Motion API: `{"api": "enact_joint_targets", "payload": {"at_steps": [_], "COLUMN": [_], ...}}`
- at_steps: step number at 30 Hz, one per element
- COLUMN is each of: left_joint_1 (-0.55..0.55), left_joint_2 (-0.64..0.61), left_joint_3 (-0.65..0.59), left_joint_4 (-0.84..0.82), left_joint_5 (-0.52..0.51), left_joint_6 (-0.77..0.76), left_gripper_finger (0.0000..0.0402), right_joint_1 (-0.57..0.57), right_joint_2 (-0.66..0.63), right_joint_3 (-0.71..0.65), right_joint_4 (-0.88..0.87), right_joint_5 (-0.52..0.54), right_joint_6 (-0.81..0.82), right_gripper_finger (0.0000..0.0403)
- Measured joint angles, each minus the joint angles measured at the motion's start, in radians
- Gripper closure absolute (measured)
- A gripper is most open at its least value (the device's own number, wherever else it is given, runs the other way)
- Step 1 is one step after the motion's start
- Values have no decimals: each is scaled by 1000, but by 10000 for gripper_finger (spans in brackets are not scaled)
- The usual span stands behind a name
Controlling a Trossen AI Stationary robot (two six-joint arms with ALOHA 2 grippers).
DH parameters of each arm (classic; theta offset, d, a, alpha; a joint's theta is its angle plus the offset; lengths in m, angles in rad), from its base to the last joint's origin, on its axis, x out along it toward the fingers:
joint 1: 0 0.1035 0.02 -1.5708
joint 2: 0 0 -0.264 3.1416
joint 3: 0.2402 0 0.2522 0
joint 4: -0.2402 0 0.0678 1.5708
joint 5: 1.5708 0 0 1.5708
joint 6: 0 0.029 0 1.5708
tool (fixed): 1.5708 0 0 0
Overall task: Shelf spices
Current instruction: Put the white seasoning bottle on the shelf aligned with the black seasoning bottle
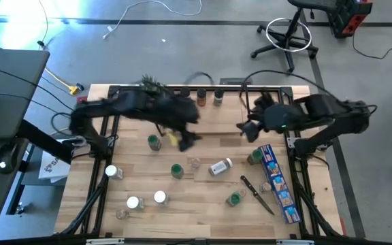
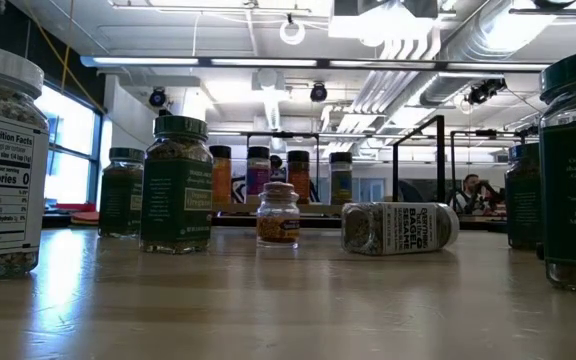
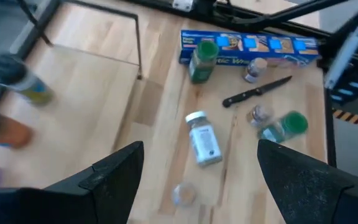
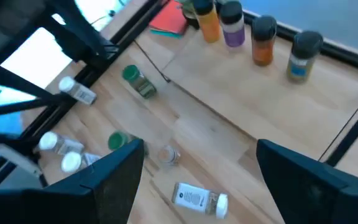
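Several spices stand in a row on the shelf [image 4: 260, 106] at the table's far edge, among them an orange jar [image 4: 207, 18] and a purple one [image 4: 232, 22]. Other jars are scattered on the table: a white-capped jar [image 3: 202, 138] lying on its side, a small clear jar [image 1: 194, 162] and a green-capped jar [image 1: 154, 141]. My left gripper [image 1: 186, 139] hangs open above the table's middle, behind and to the left of the lying jar. My right gripper [image 1: 246, 129] is open and raised in front of the shelf's right part. Neither holds anything.
A long blue box [image 1: 278, 184] lies along the table's right side with a black-handled knife [image 1: 257, 194] beside it. Green-capped jars [image 1: 235, 198] and white-capped jars [image 1: 133, 202] stand toward the near edge. A black frame [image 1: 97, 197] edges the table.
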Motion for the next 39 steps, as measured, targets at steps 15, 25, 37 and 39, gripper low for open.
{"api": "enact_joint_targets", "payload": {"at_steps": [15, 25, 37, 39], "left_joint_1": [-58, -58, -58, -58], "left_joint_2": [411, 551, 576, 564], "left_joint_3": [0, 0, 3, 1], "left_joint_4": [142, 180, 211, 201], "left_joint_5": [-51, 32, 23, 15], "left_joint_6": [-71, -72, -149, -157], "left_gripper_finger": [92, 92, 92, 92], "right_joint_1": [115, 142, 142, 142], "right_joint_2": [-107, -131, -131, -131], "right_joint_3": [-4, -4, -4, -4], "right_joint_4": [-297, -296, -296, -296], "right_joint_5": [35, 118, 117, 116], "right_joint_6": [-48, -64, -64, -52], "right_gripper_finger": [96, 96, 96, 96]}}
